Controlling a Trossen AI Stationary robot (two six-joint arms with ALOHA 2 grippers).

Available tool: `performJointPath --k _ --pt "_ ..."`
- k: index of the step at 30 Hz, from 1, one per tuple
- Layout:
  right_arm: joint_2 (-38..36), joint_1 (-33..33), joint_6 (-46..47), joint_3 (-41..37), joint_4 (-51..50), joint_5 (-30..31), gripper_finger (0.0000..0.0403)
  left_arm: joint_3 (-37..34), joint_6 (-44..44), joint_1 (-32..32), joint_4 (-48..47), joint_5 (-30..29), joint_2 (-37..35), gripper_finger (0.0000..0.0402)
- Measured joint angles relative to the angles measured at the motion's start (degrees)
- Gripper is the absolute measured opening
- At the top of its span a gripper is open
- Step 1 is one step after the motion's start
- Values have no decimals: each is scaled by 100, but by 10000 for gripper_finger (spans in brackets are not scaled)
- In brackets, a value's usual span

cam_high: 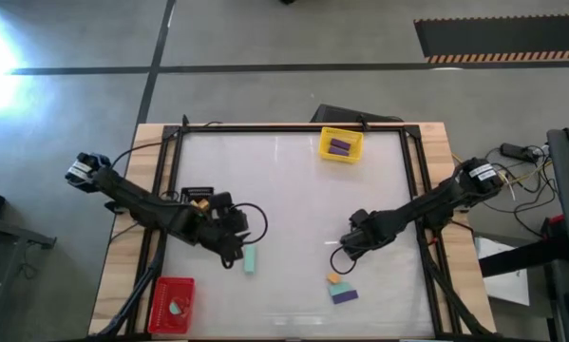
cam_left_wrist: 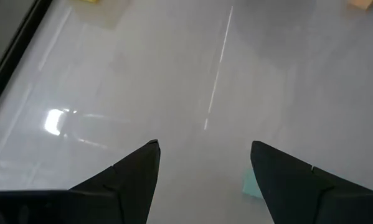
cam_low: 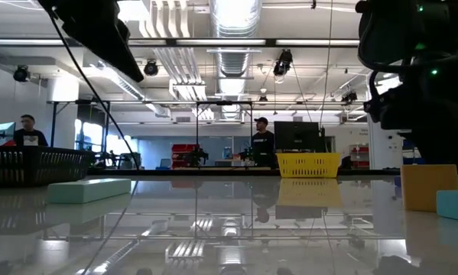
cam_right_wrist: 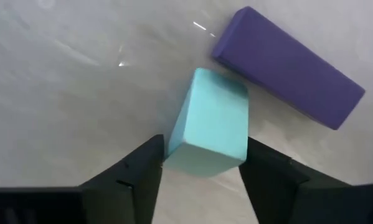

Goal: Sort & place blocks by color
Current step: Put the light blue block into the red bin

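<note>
The mint-teal bar (cam_high: 250,258) nearest the left gripper (cam_high: 229,255) lies on the desk (cam_high: 293,190) with its long axis running toward and away from the yellow tray (cam_high: 342,144), and it sits just beside the gripper's tip on the side toward the right arm. In the left wrist view only a corner of that bar (cam_left_wrist: 253,184) shows, tucked against one of the gripper's dark fingers (cam_left_wrist: 292,183); the fingers stand wide apart over bare desk, holding nothing. The right gripper (cam_high: 346,252) is beside a small cluster on the side of the desk farthest from the yellow tray: a second mint-teal bar (cam_right_wrist: 209,124), an orange cube (cam_high: 333,278) and a purple bar (cam_high: 345,295). In the right wrist view another mint-teal bar stands between that gripper's spread fingers (cam_right_wrist: 136,180), its long axis pointing away from the wrist, with one far corner touching or nearly touching another purple bar (cam_right_wrist: 289,67), which lies slantwise across it — whether the fingers actually press the mint-teal sides I cannot tell. Two further purple bars rest in the yellow tray. The red tray (cam_high: 161,306) holds a pale piece too small to make out, and the black tray (cam_high: 197,196) is largely hidden by the left arm.
</note>
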Motion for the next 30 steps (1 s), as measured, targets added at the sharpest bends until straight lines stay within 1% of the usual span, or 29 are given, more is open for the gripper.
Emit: performJointPath --k 6,10,12,15,18,21,26,30 --pt "-41 -2 -101 3 74 6 123 0 7 -27 296 1 5 235" --pt "-61 1 -432 75 60 -2 122 -2 12 -67 571 -3 8 235" --pt "-110 7 -756 186 105 -3 122 -10 13 -91 705 -1 8 235" --pt "-196 20 -1346 400 480 115 122 -92 23 -122 1090 -6 8 235" --pt "-254 23 -2239 533 1337 482 122 -309 180 -140 1755 -6 8 235" --pt "-286 20 -3355 555 2569 776 122 -599 463 -144 2565 -8 10 235" --pt "-286 20 -5404 427 4692 1039 122 -995 757 -144 3724 -3 10 235" --pt "-238 4 -6705 254 6351 1150 122 -1334 1079 -142 4964 -3 12 235"
